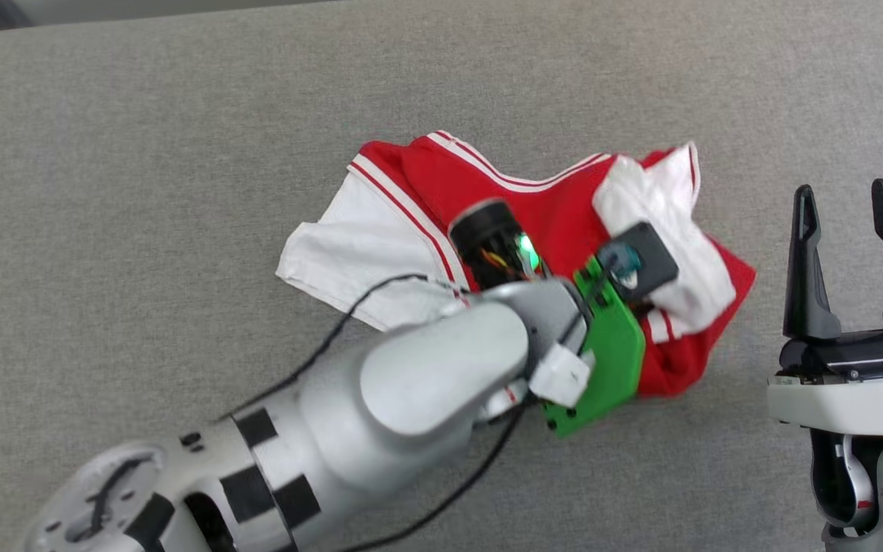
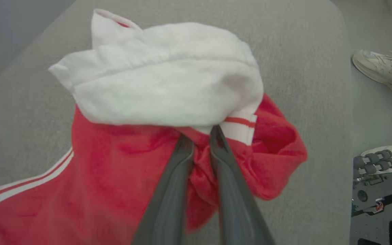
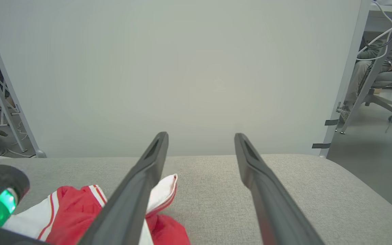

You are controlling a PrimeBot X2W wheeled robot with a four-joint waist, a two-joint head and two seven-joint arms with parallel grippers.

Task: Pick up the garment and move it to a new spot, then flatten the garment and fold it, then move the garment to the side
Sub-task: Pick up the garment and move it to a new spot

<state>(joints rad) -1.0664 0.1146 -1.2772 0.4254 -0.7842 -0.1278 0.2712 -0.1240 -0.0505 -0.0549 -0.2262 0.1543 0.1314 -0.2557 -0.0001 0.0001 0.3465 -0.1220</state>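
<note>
Head view: the garment [image 1: 556, 207] is seen crumpled on the grey cushioned surface [image 1: 181, 153], right of the middle. One white sleeve is spread toward the left and the other is folded over the red body. The garment is partly covered by the left forearm [image 1: 426, 376], whose wrist is held above the surface. In the left wrist view the left gripper [image 2: 201, 134] is shown with its fingers drawn narrowly together. A bunch of red fabric is pinched between them, just under the striped cuff of the folded white sleeve. The right gripper [image 1: 844, 199] is held to the right of the garment and apart from it, its fingers spread wide with nothing between them. In the right wrist view a white panel [image 3: 182, 68] is seen beyond the far edge of the surface. In the left wrist view a pale sneaker [image 2: 386, 73] is seen on the floor past the surface's edge.
</note>
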